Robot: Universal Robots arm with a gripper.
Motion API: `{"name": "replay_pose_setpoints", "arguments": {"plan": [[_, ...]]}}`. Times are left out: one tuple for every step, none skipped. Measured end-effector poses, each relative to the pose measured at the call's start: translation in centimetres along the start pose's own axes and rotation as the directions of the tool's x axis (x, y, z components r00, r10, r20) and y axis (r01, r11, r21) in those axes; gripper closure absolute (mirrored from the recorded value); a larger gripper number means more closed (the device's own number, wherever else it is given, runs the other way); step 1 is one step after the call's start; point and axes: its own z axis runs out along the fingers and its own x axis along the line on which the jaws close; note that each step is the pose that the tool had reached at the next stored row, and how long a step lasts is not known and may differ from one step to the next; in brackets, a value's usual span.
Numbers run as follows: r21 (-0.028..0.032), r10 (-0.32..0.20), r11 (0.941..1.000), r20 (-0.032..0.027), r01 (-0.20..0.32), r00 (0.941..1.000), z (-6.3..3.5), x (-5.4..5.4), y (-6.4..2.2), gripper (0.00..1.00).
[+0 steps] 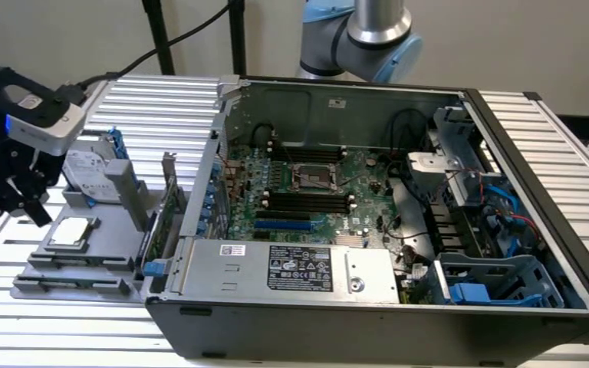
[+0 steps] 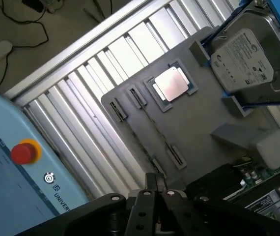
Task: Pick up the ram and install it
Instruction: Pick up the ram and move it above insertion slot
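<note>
Gripper (image 2: 154, 184) sits closest to the wrist lens, fingers pressed together, and we see nothing pinched between them.

Left to right in the exterior view:
- The gripper hangs at far left, by the left end of the grey fixture (image 1: 110, 230).
- Next is the CPU (image 1: 73, 232), lying flat, with the hard drive (image 1: 95, 172) propped up behind it.
- Then comes the open computer case (image 1: 325, 330), with the black memory slots (image 1: 305, 202) mid-motherboard and the power supply (image 1: 284, 268) along the near wall.

We cannot pick out a green stick for certain. We take the ram (image 2: 155, 132) to be the thin dark strip between the clip holders (image 2: 175, 158) on the fixture, just beside the CPU. That is a judgement, since it could be a bare groove.

If it is the ram, it lies just ahead of the fingertips, with its long axis running away from them along the holder row. In the exterior view those rows run across the picture, toward the exterior view's right of the gripper and nearer the camera. There is one arm, so no choice of hand.

The wrist view gives us the fixture from above, with the holders and the strip. It also shows a blue teach pendant (image 2: 12, 187) with its red button (image 2: 24, 152). The exterior view gives us the case interior and the memory slots, well apart from the gripper, toward the exterior view's right.
</note>
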Motion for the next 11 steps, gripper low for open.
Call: {"name": "replay_pose_setpoints", "arguments": {"plan": [[0.0003,-0.018,0.9998,-0.0001,0.018,0.9998,0.05,0.0,0.0,0.89],[0.0005,-0.036,0.9994,-0.0002,0.036,0.9994,0.1,0.0,0.0,0.89],[0.0008,-0.055,0.9985,-0.0002,0.055,0.9985,0.17,0.0,0.0,0.89],[0.0011,-0.072,0.9974,-0.0001,0.072,0.9974,0.23,0.0,0.0,0.89],[0.0014,-0.09,0.9959,-0.0001,0.09,0.9959,0.3,0.0,0.0,0.89],[0.0016,-0.108,0.9941,-0.0002,0.108,0.9941,0.35,0.0,0.0,0.89],[0.0019,-0.127,0.992,-0.0002,0.127,0.992,0.42,0.0,0.0,0.89],[0.0023,-0.145,0.9895,-0.0002,0.145,0.9895,0.48,0.0,0.0,0.89],[0.0025,-0.162,0.9868,-0.0002,0.162,0.9868,0.55,-0.01,0.0,0.89],[0.0028,-0.181,0.9836,-0.0002,0.181,0.9836,0.61,-0.01,0.0,0.89],[0.0031,-0.198,0.9803,-0.0003,0.198,0.9803,0.67,-0.01,0.0,0.89]]}}
